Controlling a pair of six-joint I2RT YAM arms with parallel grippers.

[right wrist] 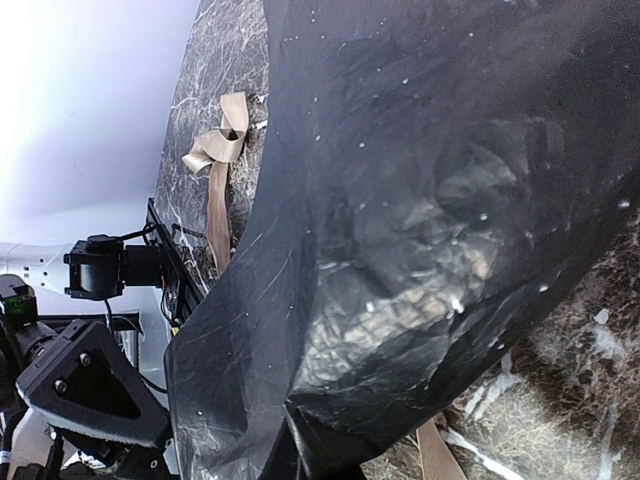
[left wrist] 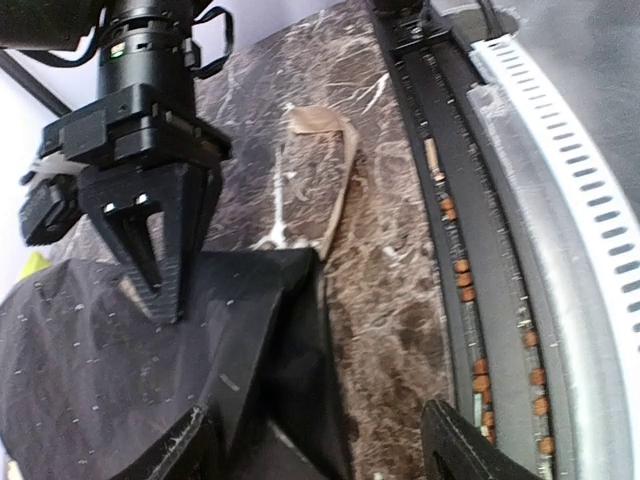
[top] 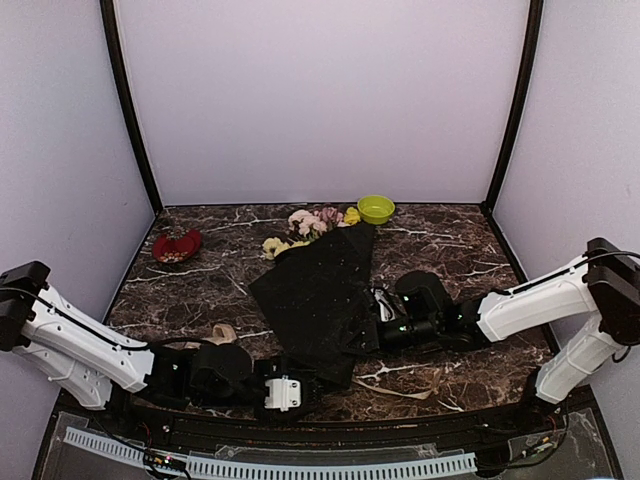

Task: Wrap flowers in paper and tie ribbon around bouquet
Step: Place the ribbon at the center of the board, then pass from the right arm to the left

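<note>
**Paper over the stems, left jaws open at its near corner**

Your paper (top: 320, 295) lies in the middle of the table (top: 450, 250), a crumpled black sheet running from the near edge toward the far edge. The flowers (top: 308, 225) poke out at its far end, pink and yellow heads on the marble. Their stems are hidden under the sheet.

Your left gripper (left wrist: 320, 440) sits low at the near edge, by the sheet's near corner. Its jaws stand wide apart and nothing is held between them.

Your right gripper (left wrist: 160, 290) reaches in from the right edge with its jaws closed, tips pointing down against the paper. You cannot tell whether a fold is pinched. The sheet fills over half of the right wrist view.

The ribbon (top: 222, 335) is largely covered. A bunched loop shows just left of the paper, and a loose strand comes out from under it toward the near edge on the right.

A green bowl (top: 376, 209) stands at the far edge, just right of the flowers. A red dish (top: 177, 246) sits near the far-left corner, well apart from the paper.
</note>
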